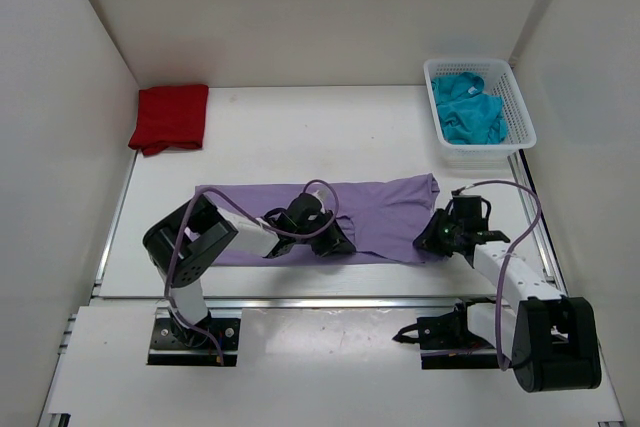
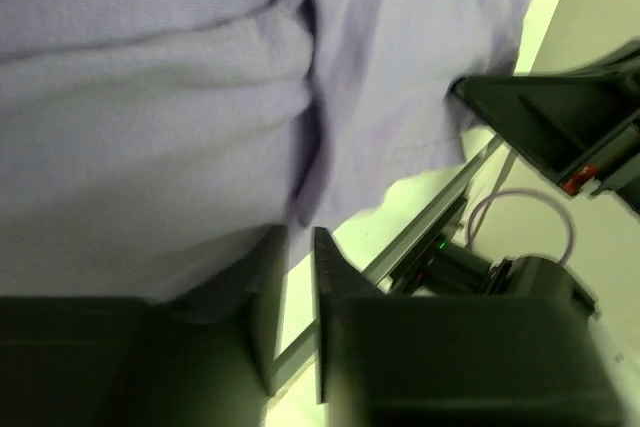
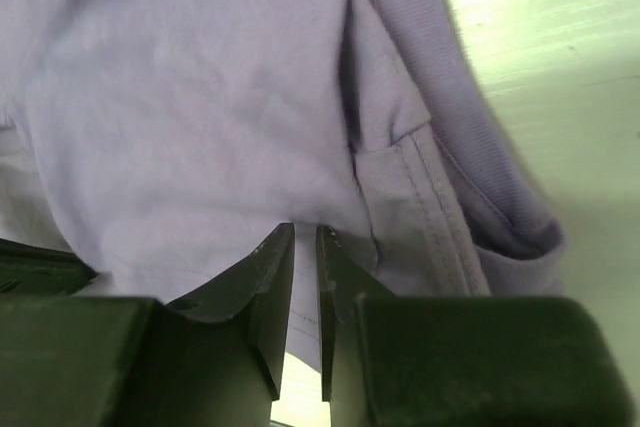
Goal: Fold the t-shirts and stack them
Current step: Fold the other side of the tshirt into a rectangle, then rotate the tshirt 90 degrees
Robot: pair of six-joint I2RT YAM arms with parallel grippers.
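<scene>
With left gripper (image 2: 300, 232) and right gripper (image 3: 305, 229) both narrow at the near edge of the lavender t-shirt (image 1: 380, 212), hold unclear, pinch firmly, then lift evenly.

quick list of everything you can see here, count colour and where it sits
red t-shirt: 1, deep red, folded, far left corner of the table
lavender t-shirt: 1, pale purple, spread out across the near middle
teal t-shirt: 1, blue-green, bunched inside the basket
basket: 1, white mesh, far right corner
table: 1, white, under everything
walls: 3, white, left, back and right
left gripper: 1, black, at the lavender t-shirt's near edge, around the middle; grip unclear
right gripper: 1, black, pinching the lavender t-shirt's near right corner
</scene>
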